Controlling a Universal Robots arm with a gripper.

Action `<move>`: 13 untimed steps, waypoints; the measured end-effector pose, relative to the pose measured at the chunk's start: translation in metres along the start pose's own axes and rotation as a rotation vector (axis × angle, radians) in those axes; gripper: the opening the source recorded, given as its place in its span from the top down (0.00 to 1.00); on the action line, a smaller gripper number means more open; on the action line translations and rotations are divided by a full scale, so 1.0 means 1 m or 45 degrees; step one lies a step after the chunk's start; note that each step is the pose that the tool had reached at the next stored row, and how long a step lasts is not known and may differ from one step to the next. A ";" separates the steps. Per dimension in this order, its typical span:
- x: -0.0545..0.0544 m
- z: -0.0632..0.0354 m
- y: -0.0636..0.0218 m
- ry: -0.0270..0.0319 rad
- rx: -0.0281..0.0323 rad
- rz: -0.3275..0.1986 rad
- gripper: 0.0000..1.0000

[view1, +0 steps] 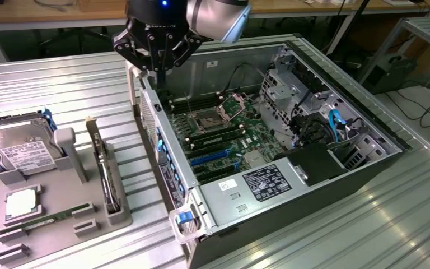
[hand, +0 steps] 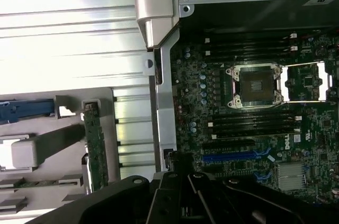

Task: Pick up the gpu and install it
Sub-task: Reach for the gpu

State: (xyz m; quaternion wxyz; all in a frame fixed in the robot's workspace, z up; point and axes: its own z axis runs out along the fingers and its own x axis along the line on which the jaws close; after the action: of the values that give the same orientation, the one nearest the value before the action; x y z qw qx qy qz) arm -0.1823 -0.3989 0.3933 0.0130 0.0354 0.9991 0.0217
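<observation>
The gpu is a long dark card standing on its edge in a slot of the grey holder tray, on the exterior view's left, beside the open computer case. In the wrist view the gpu runs along the tray's edge. My gripper hangs above the case's rear upper corner, well apart from the card. Its fingers are shut with nothing between them. The wrist view has the fingertips by the case's edge wall, left of the motherboard's blue expansion slot.
The tray also holds a hard drive, a processor chip and a green RAM stick. Inside the case are the motherboard, its open processor socket, drive cages and a power supply.
</observation>
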 end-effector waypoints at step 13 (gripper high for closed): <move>0.017 -0.0005 -0.0012 0.0000 0.0000 0.000 0.89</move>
State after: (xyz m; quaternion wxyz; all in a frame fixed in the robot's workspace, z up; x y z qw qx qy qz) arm -0.1993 -0.3990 0.3933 0.0130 0.0354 0.9991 0.0217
